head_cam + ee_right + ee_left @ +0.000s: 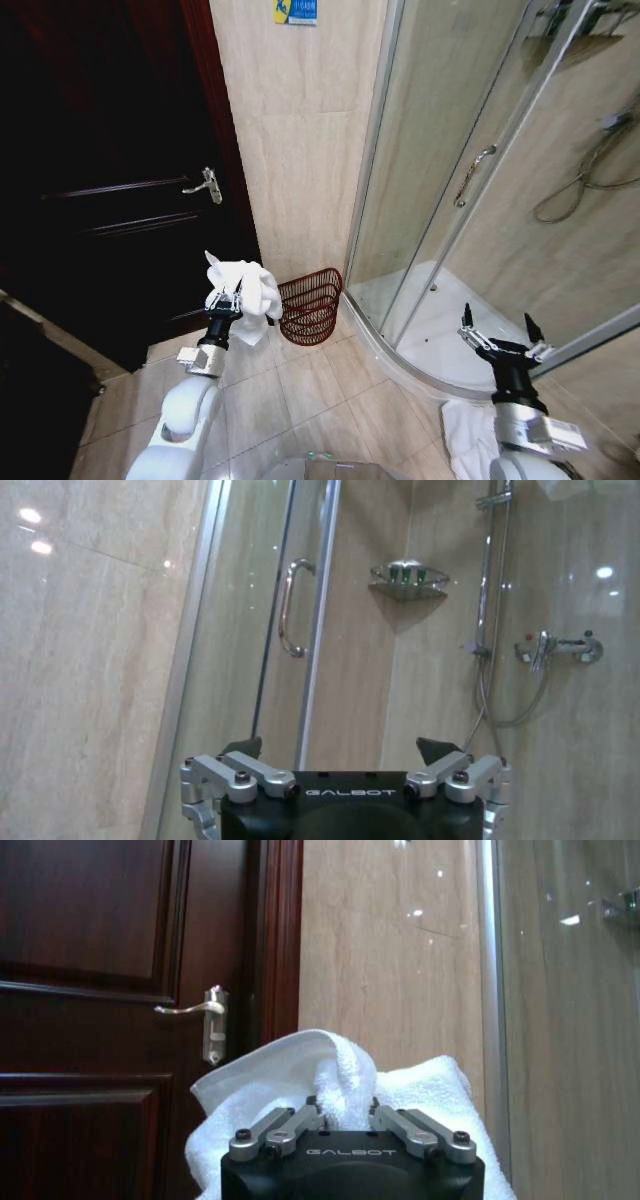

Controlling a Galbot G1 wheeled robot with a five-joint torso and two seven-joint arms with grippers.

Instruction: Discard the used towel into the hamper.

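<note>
Towel [246,290] in left end effector [226,298] (beside hamper [311,305])

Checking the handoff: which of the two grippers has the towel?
The left gripper, shut on the white towel beside the hamper. The right gripper is open and empty by the shower.

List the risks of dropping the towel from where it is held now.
1. The left pincer, shut on the white terry towel, is beside the dark reddish-brown wire hamper, not over it; a release may land the towel on the beige tiled floor.
2. Loose folds could catch the hamper's rim.
</note>
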